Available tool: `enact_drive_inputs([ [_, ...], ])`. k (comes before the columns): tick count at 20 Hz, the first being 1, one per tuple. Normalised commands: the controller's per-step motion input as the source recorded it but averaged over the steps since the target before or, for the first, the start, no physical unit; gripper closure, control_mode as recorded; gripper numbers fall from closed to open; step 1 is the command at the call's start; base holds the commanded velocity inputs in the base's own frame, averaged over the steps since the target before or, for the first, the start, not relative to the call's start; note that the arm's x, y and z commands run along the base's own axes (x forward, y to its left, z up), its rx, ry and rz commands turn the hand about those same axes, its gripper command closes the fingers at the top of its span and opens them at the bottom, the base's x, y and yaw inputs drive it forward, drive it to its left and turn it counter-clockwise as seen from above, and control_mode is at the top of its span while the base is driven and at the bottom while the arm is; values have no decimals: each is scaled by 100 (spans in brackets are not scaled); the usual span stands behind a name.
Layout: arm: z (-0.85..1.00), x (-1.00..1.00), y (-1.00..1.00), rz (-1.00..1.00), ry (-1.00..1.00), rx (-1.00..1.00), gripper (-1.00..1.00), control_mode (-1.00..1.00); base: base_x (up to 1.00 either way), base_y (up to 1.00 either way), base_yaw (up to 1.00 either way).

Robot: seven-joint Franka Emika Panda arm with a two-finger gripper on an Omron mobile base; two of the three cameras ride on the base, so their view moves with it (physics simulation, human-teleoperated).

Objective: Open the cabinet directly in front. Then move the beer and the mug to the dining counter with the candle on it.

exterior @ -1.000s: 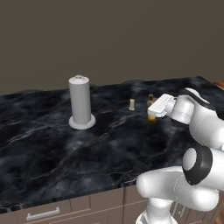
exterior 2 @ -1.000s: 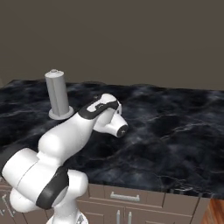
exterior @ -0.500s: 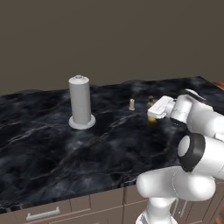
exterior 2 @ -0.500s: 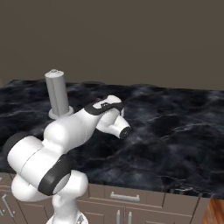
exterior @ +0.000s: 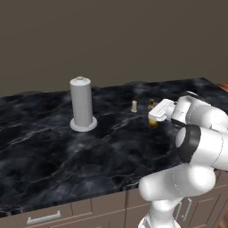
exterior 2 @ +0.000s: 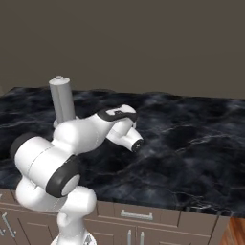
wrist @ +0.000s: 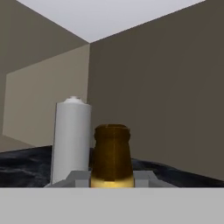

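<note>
A white robot arm reaches over a wide black marble surface with white veins; grey-taupe drawer fronts with silver handles run along the bottom edge. In the left base view the end effector sits right of centre, closed on the beer, an amber-brown bottle standing upright on the surface; in the hand view the beer rises at lower centre, pinched between the two grey finger tips. Just left of the bottle in the left base view stands the candle, a tiny cream-white cylinder, apart from it. Further left, in mid-frame, a tall grey cylinder stands on a round base.
</note>
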Motion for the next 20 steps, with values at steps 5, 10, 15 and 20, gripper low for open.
enact_drive_inputs([
  [5, -17, 18, 0, 0, 0, 0, 100, -100, 0, 0, 0],
  [10, -17, 18, 0, 0, 0, 0, 100, -100, 0, 0, 0],
  [15, -15, 17, 0, 0, 0, 0, 100, -100, 0, 0, 0],
  [20, -14, 18, -1, 0, 0, 0, 100, -100, 0, 0, 0],
])
